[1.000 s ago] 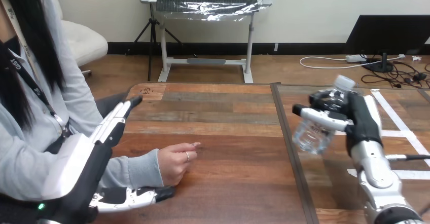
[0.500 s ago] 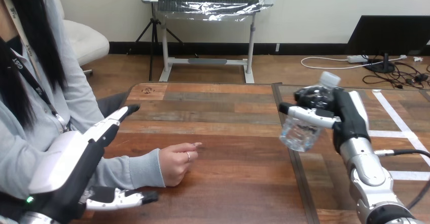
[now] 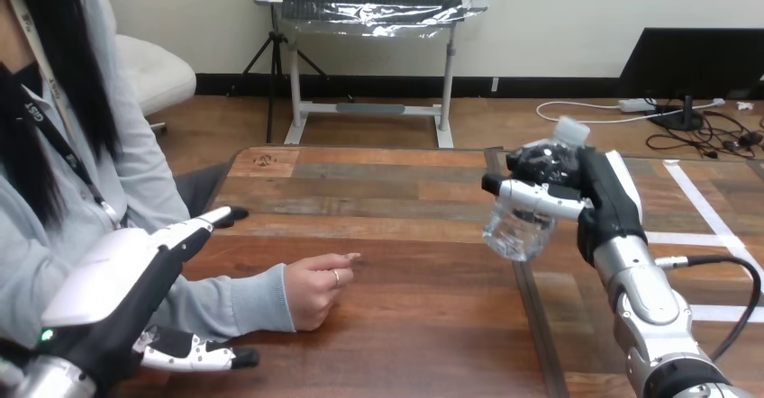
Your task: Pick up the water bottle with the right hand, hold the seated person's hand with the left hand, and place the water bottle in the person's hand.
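A clear water bottle [image 3: 525, 218] with a white cap hangs tilted above the table's middle right, and my right hand [image 3: 577, 191] is shut round it. The person's hand [image 3: 315, 285] rests on the wood at centre left, loosely curled, its sleeve running toward the lower left. My left hand [image 3: 135, 276] hovers over that forearm at the lower left, fingers straight and pointing to the upper right, thumb [image 3: 203, 357] stretched out below. It does not touch the person's hand.
The wooden table [image 3: 396, 200] has a seam down its right part, with white tape strips [image 3: 712, 227] on the right section. The person sits at the left side.
My right hand has carried the bottle leftward, closer to the person's hand. My left hand has sunk lower and drawn back toward the lower left. The person's hand has stayed put.
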Controlling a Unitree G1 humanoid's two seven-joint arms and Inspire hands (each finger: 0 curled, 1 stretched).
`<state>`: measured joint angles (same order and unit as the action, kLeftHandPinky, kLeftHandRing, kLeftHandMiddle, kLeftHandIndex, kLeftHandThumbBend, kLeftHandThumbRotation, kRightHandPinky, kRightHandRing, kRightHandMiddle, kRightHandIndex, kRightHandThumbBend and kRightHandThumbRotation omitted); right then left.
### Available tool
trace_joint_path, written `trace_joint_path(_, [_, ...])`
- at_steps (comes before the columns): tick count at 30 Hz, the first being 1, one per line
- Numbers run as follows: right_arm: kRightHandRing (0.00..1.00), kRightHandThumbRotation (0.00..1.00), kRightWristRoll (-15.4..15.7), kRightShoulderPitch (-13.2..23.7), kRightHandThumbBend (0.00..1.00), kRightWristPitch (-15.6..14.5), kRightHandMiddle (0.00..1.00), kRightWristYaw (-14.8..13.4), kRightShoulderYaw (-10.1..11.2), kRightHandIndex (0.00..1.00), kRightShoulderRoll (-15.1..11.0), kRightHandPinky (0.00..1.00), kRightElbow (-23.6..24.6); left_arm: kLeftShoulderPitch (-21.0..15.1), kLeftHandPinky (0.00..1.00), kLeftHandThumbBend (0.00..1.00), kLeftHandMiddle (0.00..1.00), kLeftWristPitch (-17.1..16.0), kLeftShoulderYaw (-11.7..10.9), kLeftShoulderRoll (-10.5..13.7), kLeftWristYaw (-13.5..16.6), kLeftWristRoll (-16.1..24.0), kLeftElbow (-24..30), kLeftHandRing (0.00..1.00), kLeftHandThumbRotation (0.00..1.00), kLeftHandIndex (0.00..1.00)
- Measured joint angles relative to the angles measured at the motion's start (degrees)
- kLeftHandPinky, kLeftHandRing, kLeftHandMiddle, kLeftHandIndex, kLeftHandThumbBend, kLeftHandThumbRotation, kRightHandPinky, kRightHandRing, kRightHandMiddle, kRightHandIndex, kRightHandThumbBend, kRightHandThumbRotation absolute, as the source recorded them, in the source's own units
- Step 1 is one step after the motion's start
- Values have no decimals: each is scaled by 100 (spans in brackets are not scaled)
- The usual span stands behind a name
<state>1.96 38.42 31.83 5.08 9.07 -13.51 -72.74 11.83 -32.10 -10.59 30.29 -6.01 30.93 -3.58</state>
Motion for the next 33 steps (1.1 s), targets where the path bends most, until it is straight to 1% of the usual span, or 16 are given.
trace_joint_path(5, [32, 0, -31, 14, 81, 116, 41, 110, 0, 43, 2, 26, 63, -137, 74, 100, 84, 115, 92, 163, -106, 53, -104, 83, 22, 84])
trace_joint_path(14, [32, 0, -174, 35, 81, 231, 42, 294, 9, 43, 2, 27, 239, -427, 71, 100, 79, 127, 301, 435, -112, 200, -443, 79, 21, 81])
trace_joint_path(18, [32, 0, -210, 43, 81, 302, 42, 364, 9, 43, 1, 27, 316, -591, 70, 100, 77, 121, 425, 545, -101, 333, -633, 76, 22, 78])
trace_joint_path(26, [33, 0, -214, 47, 81, 374, 42, 450, 8, 43, 2, 28, 472, -867, 66, 100, 74, 125, 658, 669, -15, 547, -956, 72, 26, 75])
trace_joint_path(33, [33, 0, -241, 54, 81, 424, 42, 547, 9, 44, 2, 28, 549, -1067, 62, 100, 70, 60, 863, 708, 134, 573, -1297, 67, 27, 71])
